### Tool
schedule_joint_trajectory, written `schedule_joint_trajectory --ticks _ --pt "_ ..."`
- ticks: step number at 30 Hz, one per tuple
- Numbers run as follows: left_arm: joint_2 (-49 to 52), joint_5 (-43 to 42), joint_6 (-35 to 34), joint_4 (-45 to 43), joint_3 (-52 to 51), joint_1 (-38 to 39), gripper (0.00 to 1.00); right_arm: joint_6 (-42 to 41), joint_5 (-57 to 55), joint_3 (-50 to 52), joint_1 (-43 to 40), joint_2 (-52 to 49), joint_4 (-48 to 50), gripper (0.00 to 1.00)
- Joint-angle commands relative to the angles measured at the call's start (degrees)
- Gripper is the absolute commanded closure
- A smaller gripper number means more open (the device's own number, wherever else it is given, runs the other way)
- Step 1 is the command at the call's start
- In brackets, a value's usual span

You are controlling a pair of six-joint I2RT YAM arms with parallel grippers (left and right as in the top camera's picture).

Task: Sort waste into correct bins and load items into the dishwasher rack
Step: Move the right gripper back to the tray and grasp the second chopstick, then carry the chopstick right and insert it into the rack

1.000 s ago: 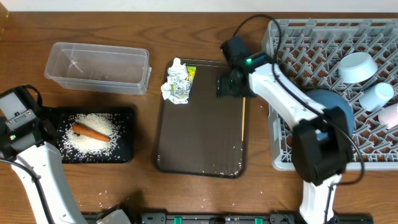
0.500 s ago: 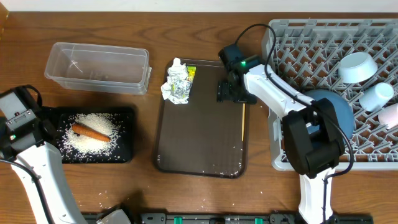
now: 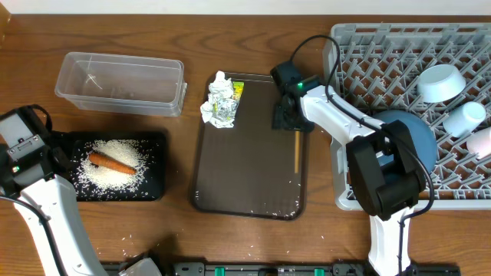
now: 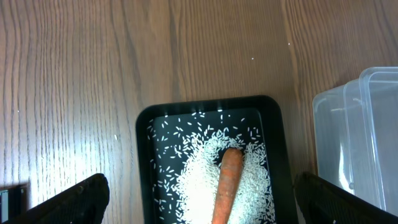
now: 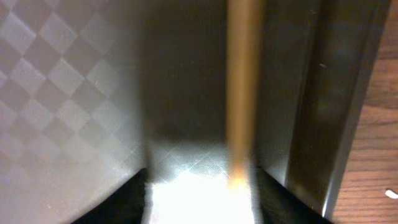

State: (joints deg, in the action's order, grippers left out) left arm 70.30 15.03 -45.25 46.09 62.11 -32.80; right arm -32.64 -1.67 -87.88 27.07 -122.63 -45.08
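Overhead: R gripper (image 3: pixel 288 116) down at far, rack-side corner of brown serving tray (image 3: pixel 245 176), over top end of chopstick (image 3: pixel 297 151), which lies along the tray's right edge, just beside dishwasher rack (image 3: pixel 430 31).

L wrist: L gripper (image 4: pixel 200 186) jaws wide, empty, above black tray (image 4: pixel 144 130) w/ rice (image 4: pixel 193 168) + carrot (image 4: pixel 227 180).

R wrist: chopstick runs btwn part-closed jaws; can't tell if pinched.

Step, I'd judge: picking up chopstick. Next needs a firm pinch, lift, carry to rack.

lab-style robot bench, wooden table (image 3: pixel 253 245), dishwasher rack (image 3: pixel 383 46)
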Motion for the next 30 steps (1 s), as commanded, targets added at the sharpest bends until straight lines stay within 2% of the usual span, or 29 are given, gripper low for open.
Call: schedule_joint_trajectory --ticks 1,2,10,18,24,30 --pt "0.1 0.9 -0.7 0.1 0.0 -0.1 0.03 -0.6 3.1 1.1 0.1 -0.3 0.6 0.89" --pt "0.1 0.9 -0.7 0.1 0.0 -0.1 0.03 -0.5 4.8 1.0 0.1 -0.3 0.7 0.99" --pt "0.1 0.9 -0.7 0.1 0.0 -0.1 0.03 3.8 9.7 -3.4 -1.6 2.7 -0.8 0.99" --pt "0.1 0.9 -0.7 0.1 0.0 -0.1 0.03 9.6 8.3 -7.8 -10.3 16.8 -4.5 0.99" --pt "0.1 0.9 -0.7 0.1 0.0 -0.1 0.03 19.4 8.3 -7.8 -18.5 25.4 -5.1 0.99" --pt "0.1 0.9 -0.7 0.1 0.0 -0.1 0.03 27.6 6.3 -7.2 -21.8 25.1 -6.2 0.99"
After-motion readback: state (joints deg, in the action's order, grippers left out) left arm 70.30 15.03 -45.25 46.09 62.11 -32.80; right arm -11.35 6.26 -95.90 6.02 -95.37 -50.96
